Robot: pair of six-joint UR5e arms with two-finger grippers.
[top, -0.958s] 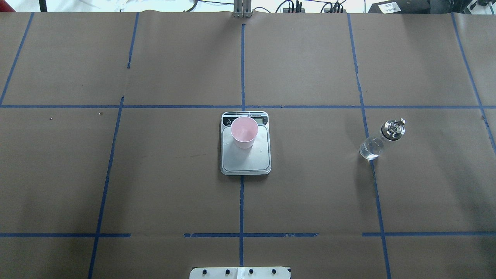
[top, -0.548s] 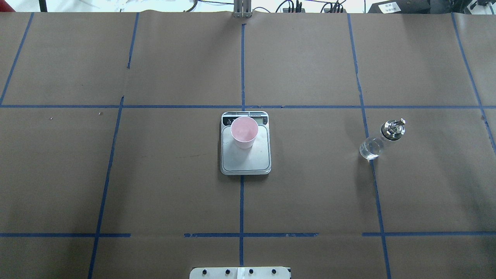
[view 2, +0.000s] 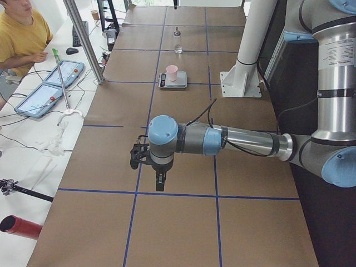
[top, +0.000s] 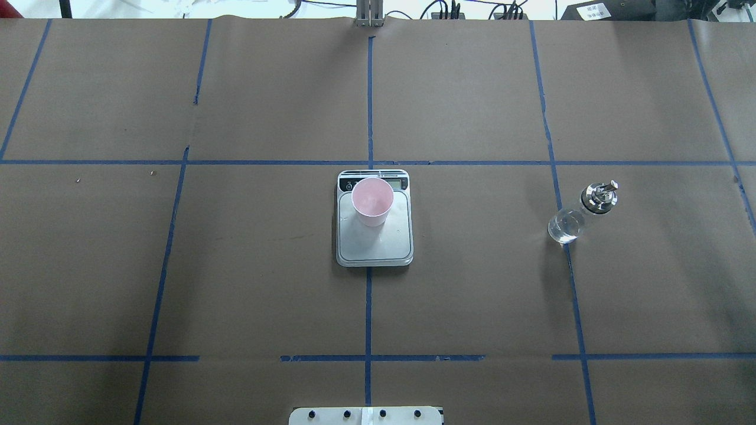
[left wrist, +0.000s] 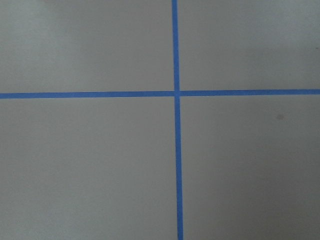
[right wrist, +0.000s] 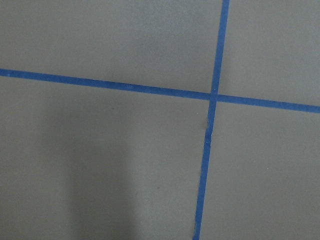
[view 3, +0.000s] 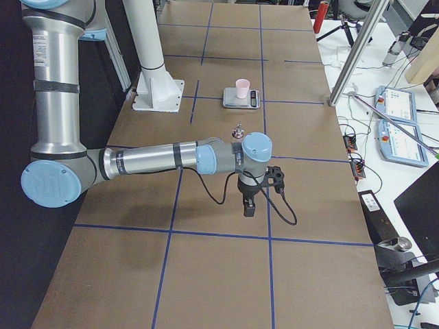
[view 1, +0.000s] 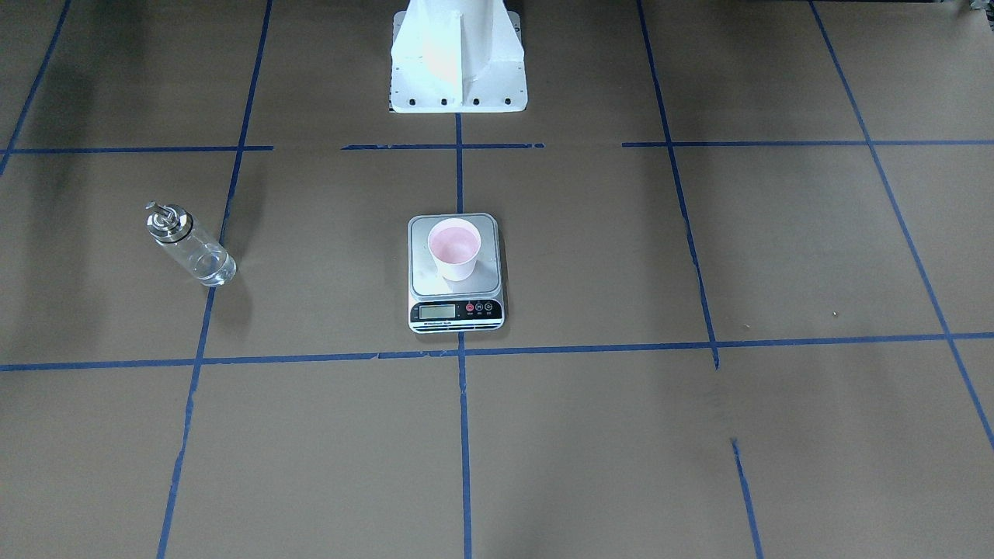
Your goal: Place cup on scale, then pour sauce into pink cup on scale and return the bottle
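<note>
The pale pink cup (top: 372,200) stands upright on the far part of the scale's (top: 374,245) steel plate, near its display, at the table's middle; both also show in the front view, the cup (view 1: 454,248) on the scale (view 1: 456,310). The clear glass bottle (top: 582,212) with a silver cap stands alone on the table at the right, on a blue tape line. It also shows in the front view (view 1: 190,244). The left gripper (view 2: 160,181) and right gripper (view 3: 248,205) hang over bare table at opposite ends, far from these things. I cannot tell whether either is open or shut.
The white robot pedestal (view 1: 458,58) stands at the near edge in front of the scale. Blue tape lines grid the brown table. An operator (view 2: 22,36) sits beyond the far edge, by tablets (view 2: 50,89) and a metal pole (view 2: 83,39).
</note>
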